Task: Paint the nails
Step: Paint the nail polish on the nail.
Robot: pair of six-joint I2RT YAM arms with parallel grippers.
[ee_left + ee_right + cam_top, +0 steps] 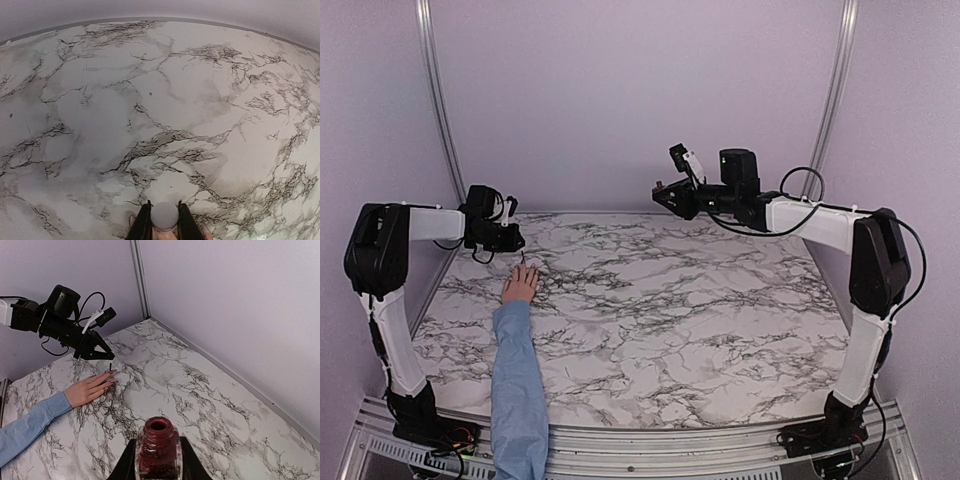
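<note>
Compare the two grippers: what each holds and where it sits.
The left gripper is shut on a white brush cap; the right gripper is shut on an open dark-red bottle. The left hangs low over the fingertips of the hand; the right sits high, away from it. Both are clamped shut.

Marble-patterned tabletop (720,300), pale lilac walls (620,100), metal corner rails (435,100)
</note>
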